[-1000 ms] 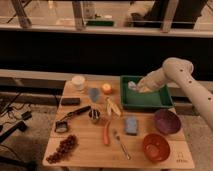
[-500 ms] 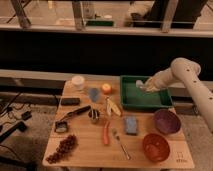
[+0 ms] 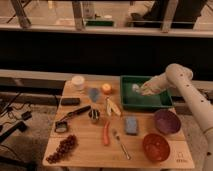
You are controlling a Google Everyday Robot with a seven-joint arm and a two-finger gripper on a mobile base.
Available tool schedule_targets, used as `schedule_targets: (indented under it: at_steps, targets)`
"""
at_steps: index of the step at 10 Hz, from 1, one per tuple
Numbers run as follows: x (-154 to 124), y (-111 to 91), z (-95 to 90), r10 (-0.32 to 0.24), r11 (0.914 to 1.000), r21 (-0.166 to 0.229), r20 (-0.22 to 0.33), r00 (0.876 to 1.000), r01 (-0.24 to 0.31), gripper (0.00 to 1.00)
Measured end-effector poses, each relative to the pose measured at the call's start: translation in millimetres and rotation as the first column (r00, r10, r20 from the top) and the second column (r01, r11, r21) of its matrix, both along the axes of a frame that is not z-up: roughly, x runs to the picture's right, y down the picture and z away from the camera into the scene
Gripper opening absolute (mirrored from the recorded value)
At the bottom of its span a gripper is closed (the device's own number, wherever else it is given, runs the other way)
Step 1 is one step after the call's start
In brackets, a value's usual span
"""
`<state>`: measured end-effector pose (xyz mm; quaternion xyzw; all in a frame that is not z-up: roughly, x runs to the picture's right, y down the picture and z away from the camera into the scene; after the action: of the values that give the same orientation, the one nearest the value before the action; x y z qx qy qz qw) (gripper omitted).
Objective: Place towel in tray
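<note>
While the arm reaches over the tabletop (image 3: 90, 147), tool (image 3: 142, 90) above the green tray (image 3: 145, 104), pale towel (image 3: 135, 88) bunched at its tip, finger state impossible to tell, purple bowl (image 3: 166, 121) near the tray

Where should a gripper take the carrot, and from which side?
Grip the carrot at mid-length from above, jaws across its narrow width: it lies flat, long axis front-to-back, with bare wood on both sides. The gripper is over the tray now.
</note>
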<state>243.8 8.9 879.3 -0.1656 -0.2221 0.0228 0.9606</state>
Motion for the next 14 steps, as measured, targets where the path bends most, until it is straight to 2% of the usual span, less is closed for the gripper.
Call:
schedule_targets:
  at_steps: [3,7,12,14]
  targets:
    - [-4,-7,-1.8,-0.013,0.9999,0.010,0.000,1.000,0.013,0.14]
    - [7,-9,-3.5,-0.003,0.9999,0.012,-0.017,1.000,0.003,0.17]
    - [6,-9,-3.4,-0.003,0.9999,0.012,-0.017,1.000,0.003,0.66]
    - [5,-10,-3.1,-0.004,0.9999,0.012,-0.016,1.000,0.004,0.80]
